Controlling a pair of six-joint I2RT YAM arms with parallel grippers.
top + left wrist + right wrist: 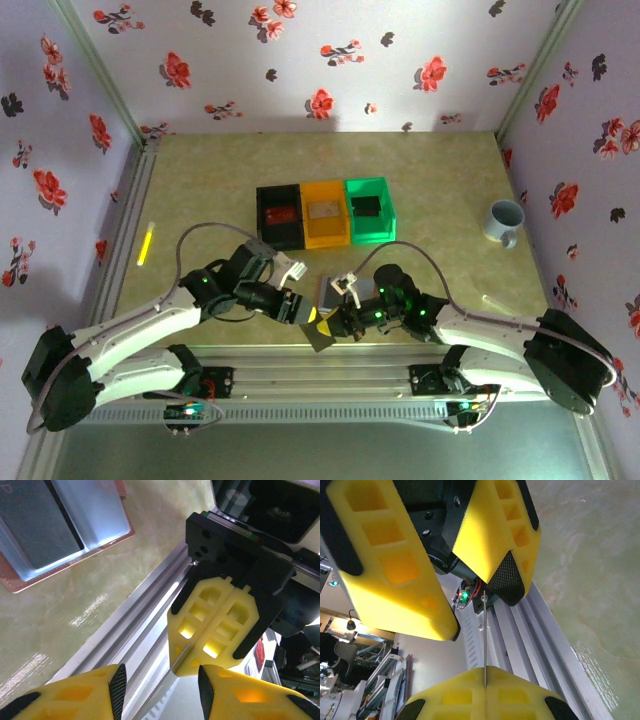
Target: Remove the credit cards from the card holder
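My right gripper (pixel 485 677) is shut on a thin credit card (pixel 484 635), seen edge-on and sticking straight out of the fingertips. My left gripper (pixel 160 685) faces it with its jaws open on either side of the card (pixel 170 672); there is a gap on both sides. From above, the two grippers (pixel 300 310) (pixel 332 322) meet over the table's near edge. The card holder (pixel 65 535) lies open on the table behind them, pale blue inside with a brown rim. A dark card (pixel 37 525) sits in its pocket.
Black (pixel 280 215), orange (pixel 323 213) and green (pixel 368 208) bins stand in a row mid-table. A blue mug (pixel 505 220) is at the right, a yellow stick (pixel 146 243) at the left. An aluminium rail (pixel 125 630) runs along the near edge under the grippers.
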